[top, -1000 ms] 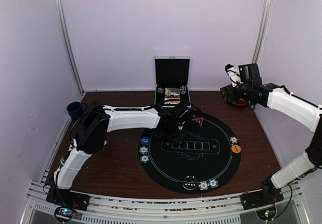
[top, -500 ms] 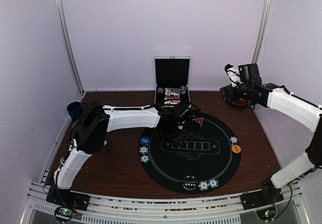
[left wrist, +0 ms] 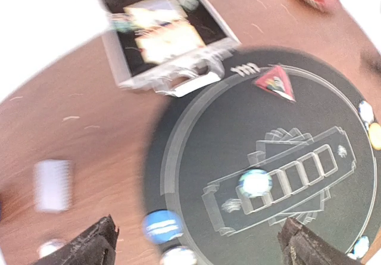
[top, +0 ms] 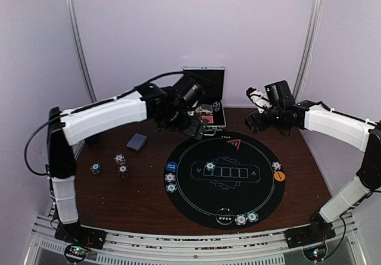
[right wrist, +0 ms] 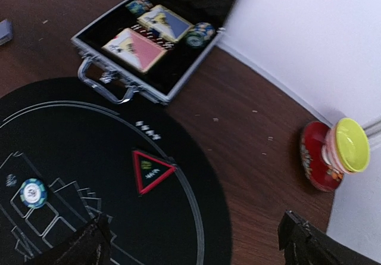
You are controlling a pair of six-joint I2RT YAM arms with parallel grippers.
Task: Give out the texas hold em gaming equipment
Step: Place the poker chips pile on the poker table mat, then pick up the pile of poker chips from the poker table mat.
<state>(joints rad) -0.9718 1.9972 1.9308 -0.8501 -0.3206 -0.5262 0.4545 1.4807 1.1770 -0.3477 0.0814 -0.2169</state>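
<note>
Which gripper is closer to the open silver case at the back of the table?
Left. The left gripper hovers just in front of the silver case, at its near edge. The right gripper is farther off, to the case's right.

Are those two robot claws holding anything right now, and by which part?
Nothing is held. The left gripper hangs wide open above the black mat, and the right gripper is open too, with nothing between its fingers.

Soft even light, blurry left-wrist view.
</note>
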